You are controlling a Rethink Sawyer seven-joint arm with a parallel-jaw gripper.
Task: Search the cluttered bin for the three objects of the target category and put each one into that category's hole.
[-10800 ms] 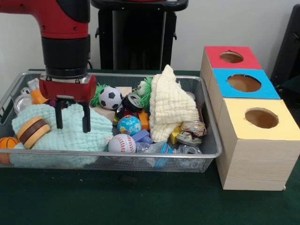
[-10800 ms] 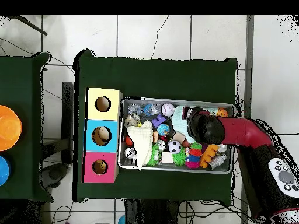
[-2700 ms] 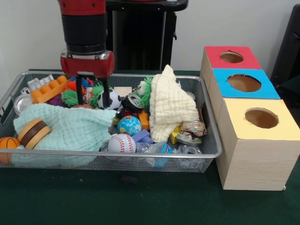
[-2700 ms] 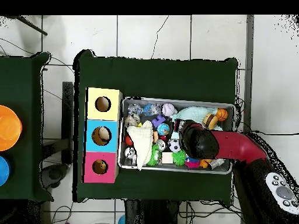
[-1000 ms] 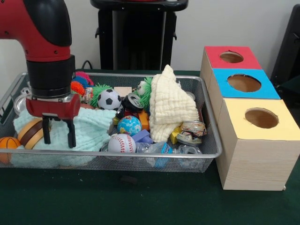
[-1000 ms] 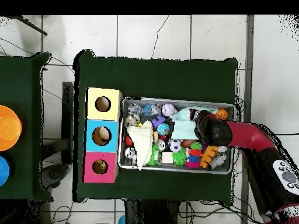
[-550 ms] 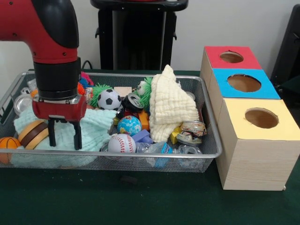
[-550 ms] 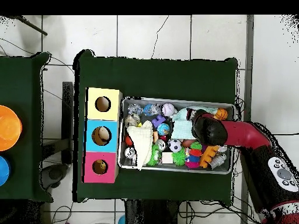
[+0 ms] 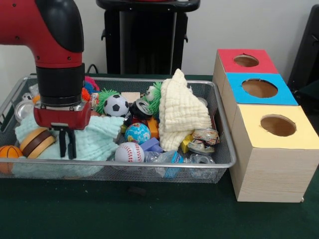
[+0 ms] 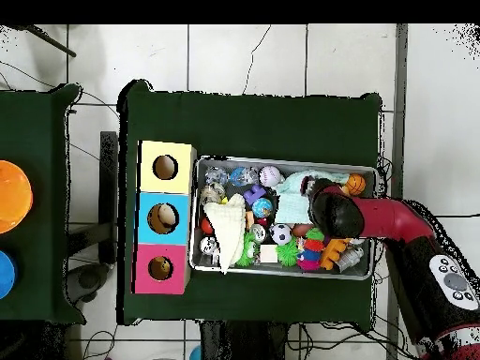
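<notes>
1. Front view: we find the gripper (image 9: pixel 67 146) lowered into the left part of the wire bin (image 9: pixel 227 149), its two fingers drawn close together and pinching a fold of the mint-green cloth (image 9: pixel 97 137).
2. We note a toy burger (image 9: pixel 35 142) lying on the same cloth just left of the gripper, and a small basketball (image 9: pixel 7 152) at the bin's near left corner.
3. We record a soccer ball (image 9: pixel 116 105) beyond the cloth, a globe ball (image 9: pixel 137 133) at the bin's middle, and a baseball (image 9: pixel 129 152) against the near rim. Which category is the target, we cannot tell.
4. A cream cloth (image 9: pixel 182 112) stands heaped right of centre, with a crushed can (image 9: pixel 203 140) at its near right foot.
5. Right of the bin we see three boxes in a row, apart from it: the red-topped box (image 9: pixel 244 62) farthest, the blue-topped box (image 9: pixel 259 89) in the middle, the yellow-topped box (image 9: pixel 276 129) nearest, each with one round hole.
6. Overhead view: we confirm the arm (image 10: pixel 394 220) reaching over the bin's end well apart from the boxes; the wrist hides the fingers.
</notes>
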